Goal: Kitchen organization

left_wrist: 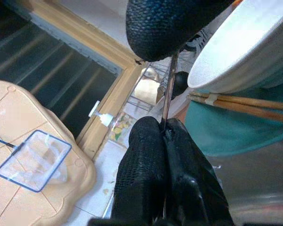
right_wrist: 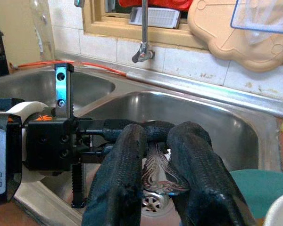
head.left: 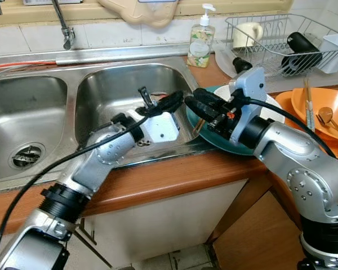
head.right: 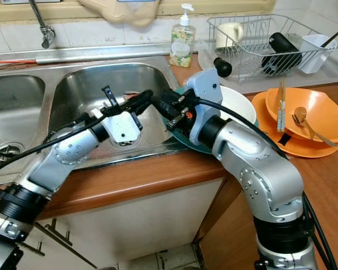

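- Teal plate [head.left: 205, 136] at the sink's [head.left: 101, 90] right rim holds a white bowl [head.right: 239, 104] and chopsticks [left_wrist: 240, 102].
- Orange bowl [head.left: 321, 107] at the bench's right edge holds a spoon [head.left: 327, 116].
- Left end effector [head.left: 172, 102] is clamped on a thin metal utensil [left_wrist: 167, 89], its long axis pointing toward the dish rack [head.left: 281, 39].
- Right end effector [head.left: 200, 101] meets it fingertip to fingertip; fingers slightly apart.

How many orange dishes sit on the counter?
2: an orange bowl nested on an orange plate, right of the white bowl. More could be hidden underneath.
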Tool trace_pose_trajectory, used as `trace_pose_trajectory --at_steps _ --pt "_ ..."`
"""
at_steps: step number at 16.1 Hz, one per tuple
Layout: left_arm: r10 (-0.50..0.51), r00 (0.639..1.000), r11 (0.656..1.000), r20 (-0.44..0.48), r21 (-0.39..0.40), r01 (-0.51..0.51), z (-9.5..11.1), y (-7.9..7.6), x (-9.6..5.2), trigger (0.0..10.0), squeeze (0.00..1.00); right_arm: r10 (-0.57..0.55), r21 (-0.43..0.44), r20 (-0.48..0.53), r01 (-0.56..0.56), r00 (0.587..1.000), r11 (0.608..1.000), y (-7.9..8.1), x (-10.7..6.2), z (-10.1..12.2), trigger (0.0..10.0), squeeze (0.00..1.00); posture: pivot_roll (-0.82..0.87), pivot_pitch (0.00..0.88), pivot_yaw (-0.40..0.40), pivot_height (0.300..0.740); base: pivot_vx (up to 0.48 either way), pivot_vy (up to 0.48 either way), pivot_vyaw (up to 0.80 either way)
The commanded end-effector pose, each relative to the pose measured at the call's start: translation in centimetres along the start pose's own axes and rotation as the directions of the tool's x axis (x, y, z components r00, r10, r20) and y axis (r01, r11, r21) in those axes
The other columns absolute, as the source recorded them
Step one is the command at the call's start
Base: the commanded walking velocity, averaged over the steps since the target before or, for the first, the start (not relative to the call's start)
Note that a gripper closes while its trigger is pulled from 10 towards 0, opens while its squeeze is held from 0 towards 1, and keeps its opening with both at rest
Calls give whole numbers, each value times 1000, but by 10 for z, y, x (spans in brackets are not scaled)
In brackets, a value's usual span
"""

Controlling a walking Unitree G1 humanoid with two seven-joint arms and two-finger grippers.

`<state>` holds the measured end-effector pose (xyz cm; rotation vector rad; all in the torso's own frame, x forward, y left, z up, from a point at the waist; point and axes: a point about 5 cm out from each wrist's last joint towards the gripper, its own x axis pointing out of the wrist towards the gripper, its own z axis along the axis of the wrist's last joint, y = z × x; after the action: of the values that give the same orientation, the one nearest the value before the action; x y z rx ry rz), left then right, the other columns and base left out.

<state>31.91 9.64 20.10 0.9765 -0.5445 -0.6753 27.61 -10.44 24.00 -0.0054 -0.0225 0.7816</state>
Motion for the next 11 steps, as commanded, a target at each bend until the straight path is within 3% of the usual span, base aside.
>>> trace_pose_trajectory --at_steps 1,2,3,6,8,11 --pt "4 999 1000 -37 15 -4 -7 8 -1 0 0 0 -4 14 0 1000 1000 0 1 4 10000 1000 -111 0 4 740 0 0 0" --pt "20 996 1000 -86 16 -19 -16 14 -4 0 0 -24 -27 20 25 1000 999 -1 1 5 10000 1000 -115 0 9 740 0 0 0" --pt "32 988 999 -150 9 -31 -28 21 -7 0 0 -49 -47 21 50 999 998 -3 -2 5 10000 0 -118 0 13 740 0 0 0" --pt "20 972 1000 -233 9 -19 -44 26 -11 0 0 -55 -65 4 55 999 996 -3 -7 3 10000 0 -126 0 17 740 0 0 0" --pt "2 934 1000 -357 -5 -4 -66 34 -13 0 0 -53 -81 -30 51 998 995 1 -13 -1 10000 0 -136 0 19 740 0 0 0" --pt "-108 864 994 -492 -77 81 -90 28 -12 0 0 -32 -118 -105 20 994 993 10 -18 -10 10000 0 -148 0 28 740 0 0 0"
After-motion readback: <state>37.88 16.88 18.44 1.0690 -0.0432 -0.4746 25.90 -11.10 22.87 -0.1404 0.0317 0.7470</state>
